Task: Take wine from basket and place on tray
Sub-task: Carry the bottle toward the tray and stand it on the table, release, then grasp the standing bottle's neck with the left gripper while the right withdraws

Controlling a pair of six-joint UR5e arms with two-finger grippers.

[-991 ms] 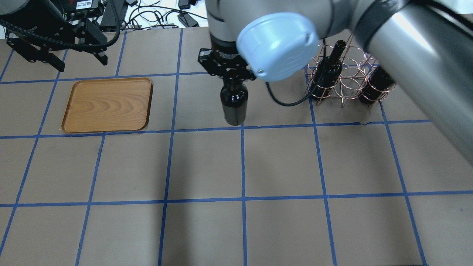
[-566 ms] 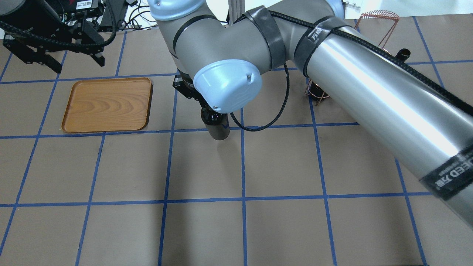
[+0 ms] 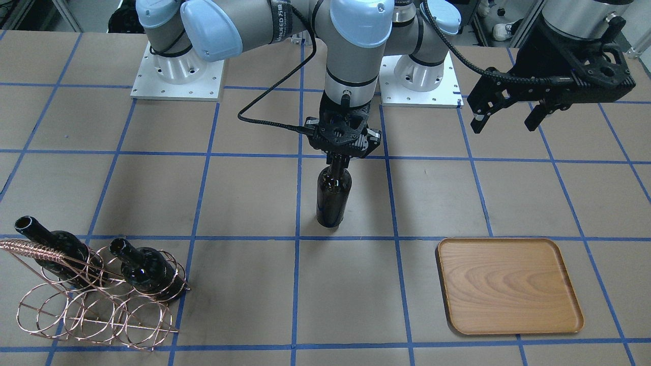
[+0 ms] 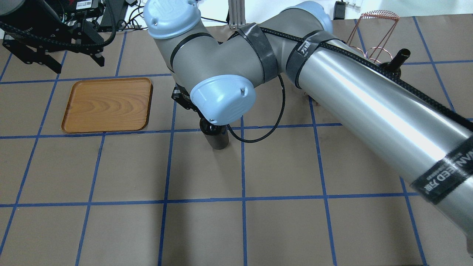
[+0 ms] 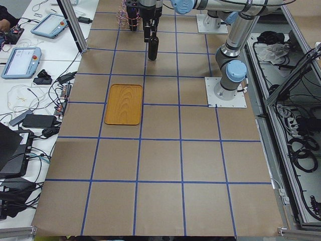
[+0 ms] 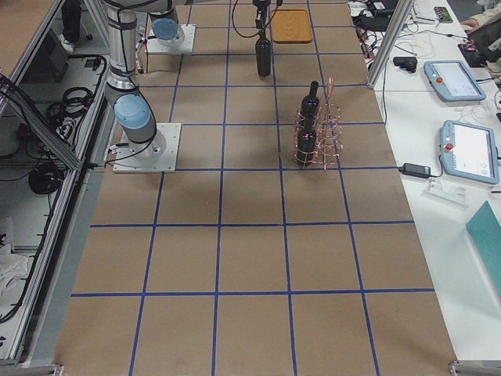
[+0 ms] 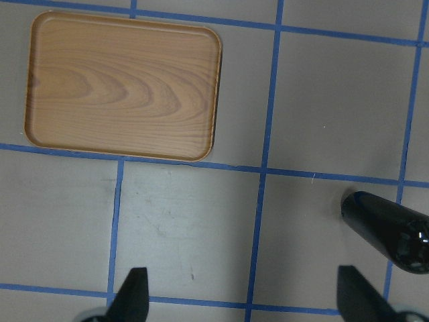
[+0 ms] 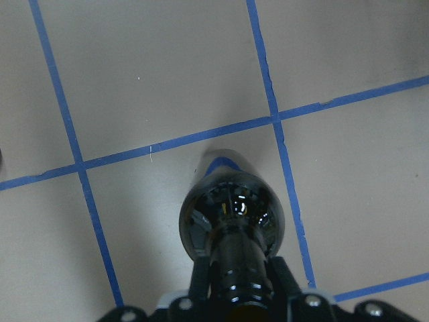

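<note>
Quick update for you. Over the last second the right arm has swung the wine [image 3: 333, 195] further from the basket [image 3: 76, 310], sliding it toward about 7 o'clock in the overhead view. So it's out of the rack for good and you're into the set-down part of the job.

The right tool [image 3: 339, 158] is clamped on the bottle's neck just under the lip, and the bottle stands upright on the bench below it. It's roughly mid-bench [image 3: 254, 203], right by a blue tape crossing.

From the bottle, the tray [image 3: 508, 284] sits at about 9 o'clock in the overhead view, well apart. I'd say you're about halfway there, with the bottle set down short of the tray and ready to be let go. The left tool [image 3: 503, 122] hasn't budged. Its fingers are spread wide with nothing between them, parked up past the tray's far side.

Containers:
- The tray has nothing in it yet, just bare wood grain.
- The basket holds two more bottles, a far bottle [image 3: 56, 246] by the handle and a near bottle [image 3: 147, 269] beside it. The rest of the rings are unfilled.

In the overhead view the big arm hides most of the basket now.
</note>
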